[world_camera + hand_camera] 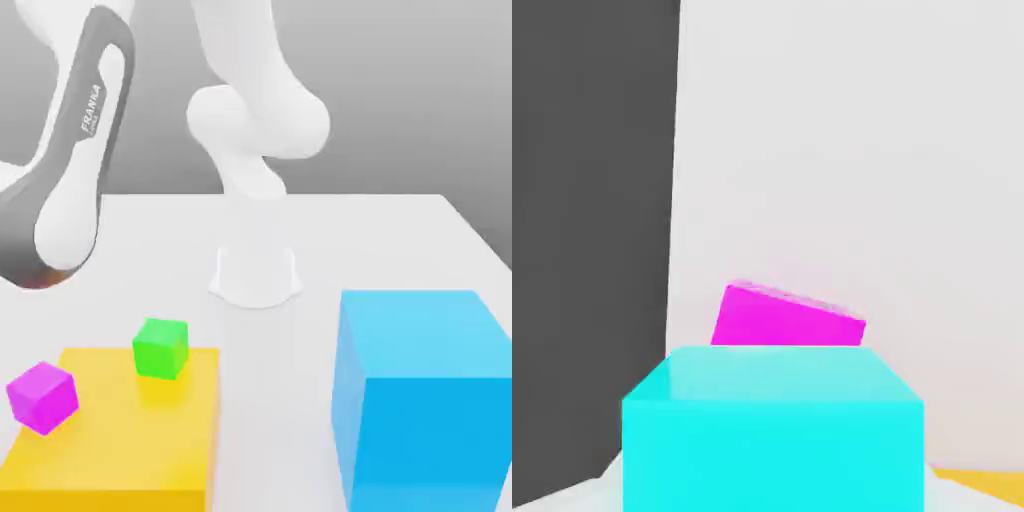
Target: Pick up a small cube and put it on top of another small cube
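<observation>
Cyan cube: I see the small cyan cube [772, 430] closest to the hand camera, square-on and level, its top face lit. I judge it to be carried in the hand, since it sits right in front of the lens and is not on the table in the exterior view.
Hand state: the fingers themselves are not distinguishable to me in either view; the hand is closed to the cube's width, which I take as pinching the cyan cube between the pads.
Step in hand: transport, by my judgement. The pick appears done and the cube is being brought toward a resting cube.
Magenta cube: just beyond the cyan cube in the hand view, the magenta cube [787, 318] shows partly, its top edge tilted against the cyan one. In the exterior view it sits [42, 397] about midway along the edge of the yellow slab, toward that view's left.
Yellow slab: flat yellow block [120, 430] on the table; it carries the magenta cube and the green cube [160, 347], which are near each other but apart.
Arm: a grey and white link [75, 170] leans down over the exterior view's left side, above the slab.
Big blue cube: large blue block [420, 395] well apart, on the exterior view's right; not part of the stack.
Table: white surface [400, 240] beyond, bearing the robot's base.
Next move calls for: centring the cyan cube over the magenta one, squaring the faces, lowering until they touch, then releasing. I judge an off-centre release the main risk.
</observation>
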Robot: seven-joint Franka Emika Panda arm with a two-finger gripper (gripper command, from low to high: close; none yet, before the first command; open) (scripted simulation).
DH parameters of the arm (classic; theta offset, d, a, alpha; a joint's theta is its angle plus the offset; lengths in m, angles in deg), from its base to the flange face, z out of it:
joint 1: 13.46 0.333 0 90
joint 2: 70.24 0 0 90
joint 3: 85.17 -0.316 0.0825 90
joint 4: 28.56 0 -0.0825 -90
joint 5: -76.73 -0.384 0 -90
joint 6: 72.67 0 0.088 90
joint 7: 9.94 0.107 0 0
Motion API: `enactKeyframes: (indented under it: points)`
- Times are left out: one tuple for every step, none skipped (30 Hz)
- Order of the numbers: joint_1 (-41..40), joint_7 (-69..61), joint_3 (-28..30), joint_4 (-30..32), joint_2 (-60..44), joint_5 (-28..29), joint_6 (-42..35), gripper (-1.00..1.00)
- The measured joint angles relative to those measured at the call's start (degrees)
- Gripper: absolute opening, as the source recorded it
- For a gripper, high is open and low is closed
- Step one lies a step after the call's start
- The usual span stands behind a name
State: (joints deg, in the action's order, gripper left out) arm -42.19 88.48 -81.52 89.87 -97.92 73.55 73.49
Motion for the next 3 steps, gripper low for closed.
enactKeyframes:
  points:
    - [0.0, 0.0, 0.0, 0.0, 0.0, 0.0, 0.0, 1.0]
    - [0.0, 0.0, 0.0, 0.0, 0.0, 0.0, 0.0, 1.0]
    - [0.0, 0.0, 0.0, 0.0, 0.0, 0.0, 0.0, 1.0]
